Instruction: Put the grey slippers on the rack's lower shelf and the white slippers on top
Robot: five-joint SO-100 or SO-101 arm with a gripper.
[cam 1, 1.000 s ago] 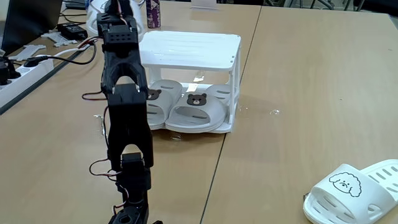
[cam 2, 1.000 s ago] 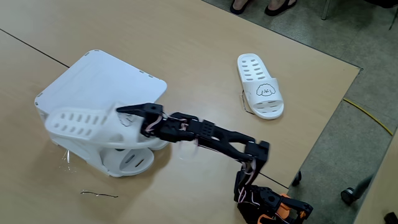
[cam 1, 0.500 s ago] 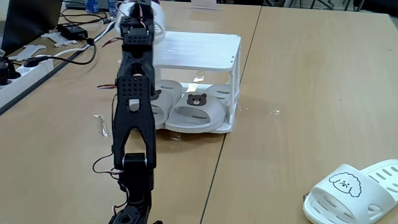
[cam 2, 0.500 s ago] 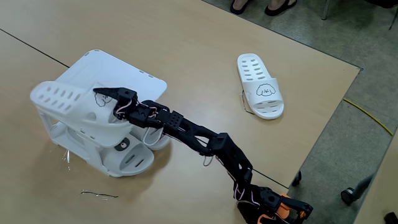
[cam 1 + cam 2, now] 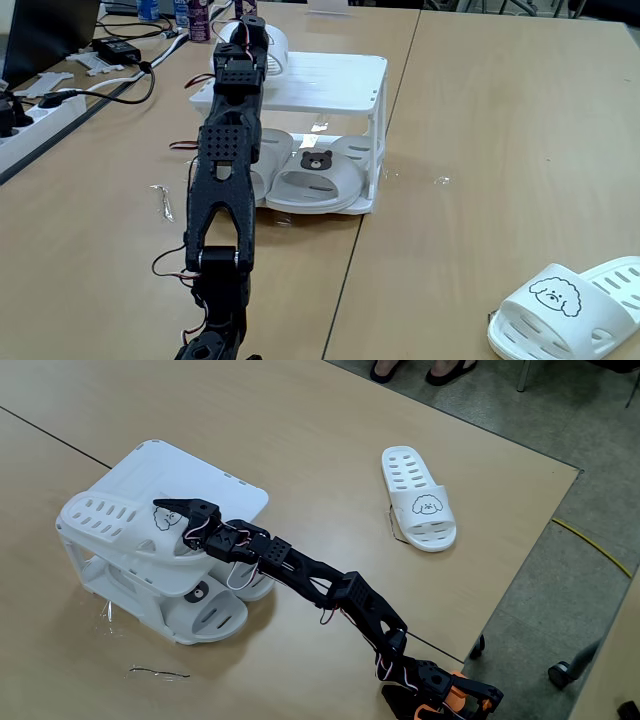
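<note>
Two views: both fixed, one low along the table, one looking down from above
Arm: black, reaching from its base at the near edge across to the rack
Claw: over the rack's top tier; its fingers lie on the strap of a white slipper, though the jaws are too small to read with certainty; in the low view the claw stands at the rack's far left corner
White slipper on the rack: lying on the slatted top toward its left side in the high view, dog face on the strap just beside the fingers; in the low view it shows as a white lump behind the wrist
Second white slipper: flat on the bare table, well apart from the rack, dog face upward; at the near right corner in the low view
Grey slippers: side by side on the lower shelf, toes outward, brown bear faces on the straps; the left one is partly hidden by the arm; in the high view their toes stick out from under the top tier
Table: pale wood, with a seam running from near to far
Far left in the low view: a power strip and black cables
</note>
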